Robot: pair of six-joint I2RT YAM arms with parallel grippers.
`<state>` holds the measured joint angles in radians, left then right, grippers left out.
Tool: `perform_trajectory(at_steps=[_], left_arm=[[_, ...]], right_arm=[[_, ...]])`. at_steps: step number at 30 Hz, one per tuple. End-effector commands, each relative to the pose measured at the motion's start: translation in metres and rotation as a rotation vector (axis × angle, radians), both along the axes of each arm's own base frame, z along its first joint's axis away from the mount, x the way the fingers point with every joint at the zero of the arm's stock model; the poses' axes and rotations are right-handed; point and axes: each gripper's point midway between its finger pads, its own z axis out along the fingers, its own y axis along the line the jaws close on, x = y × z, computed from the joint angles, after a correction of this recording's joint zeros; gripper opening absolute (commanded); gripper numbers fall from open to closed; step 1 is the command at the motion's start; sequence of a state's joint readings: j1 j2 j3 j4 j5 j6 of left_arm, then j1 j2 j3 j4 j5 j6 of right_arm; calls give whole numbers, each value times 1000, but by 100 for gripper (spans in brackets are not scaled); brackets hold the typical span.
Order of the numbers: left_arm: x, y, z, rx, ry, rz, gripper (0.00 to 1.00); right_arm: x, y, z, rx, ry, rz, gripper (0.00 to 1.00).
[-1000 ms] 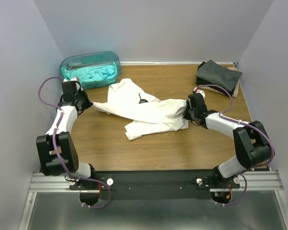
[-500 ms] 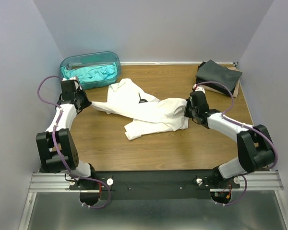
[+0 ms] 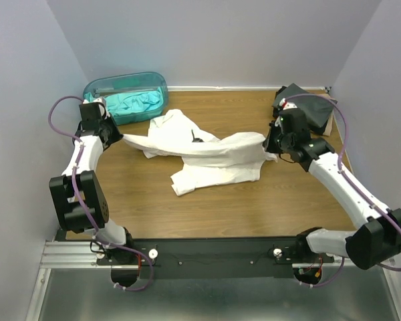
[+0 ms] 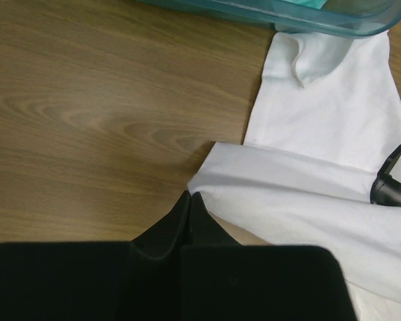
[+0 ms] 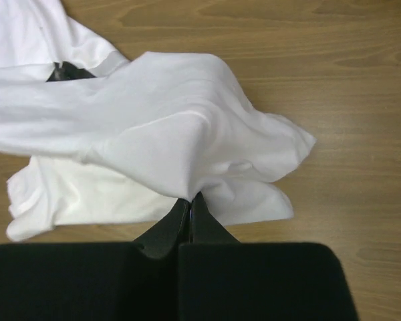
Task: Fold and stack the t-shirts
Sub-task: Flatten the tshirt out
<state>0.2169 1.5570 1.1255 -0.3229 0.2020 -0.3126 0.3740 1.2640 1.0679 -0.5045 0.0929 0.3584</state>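
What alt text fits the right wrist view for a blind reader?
The right gripper, shut, pinches a raised fold of the white t-shirt, which drapes across the wooden table; a black print mark shows at upper left.

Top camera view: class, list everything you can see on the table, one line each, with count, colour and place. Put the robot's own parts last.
white t-shirt: one, white with a small black mark, crumpled across the middle of the table
teal t-shirt: one, teal, bunched inside the tub
dark t-shirts: a folded pile, number unclear, charcoal, far right corner
tub: one, translucent teal, far left corner
table: one, brown wood, under everything
left claw: one, black, shut on the white t-shirt's left end
right claw: one, black, shut on the white t-shirt's right end
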Motion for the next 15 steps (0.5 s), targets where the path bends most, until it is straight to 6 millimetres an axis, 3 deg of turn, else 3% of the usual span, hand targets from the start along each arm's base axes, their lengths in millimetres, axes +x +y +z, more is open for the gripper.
perform_trajectory(at_steps=[1,3,7,9,12,15], left_arm=[[8,17,13,38,-19,8,0],[11,18,12,33,-13,2,0],[15,16,4,16,-1,-21,0],[17,14,-3,6,11,-34,0],[20,11,-12,-9,27,-56,0],[21,9,-17,-11,35,-79,0]], right_arm=[[-39,0,23,31,112,36,0],[-45,-4,17,15,154,21,1],[-40,-26,-20,-82,207,-108,21],[-34,-43,-51,-164,240,-204,65],[-36,-40,-76,-170,300,-198,71],[-44,-20,-92,-94,359,-117,71]])
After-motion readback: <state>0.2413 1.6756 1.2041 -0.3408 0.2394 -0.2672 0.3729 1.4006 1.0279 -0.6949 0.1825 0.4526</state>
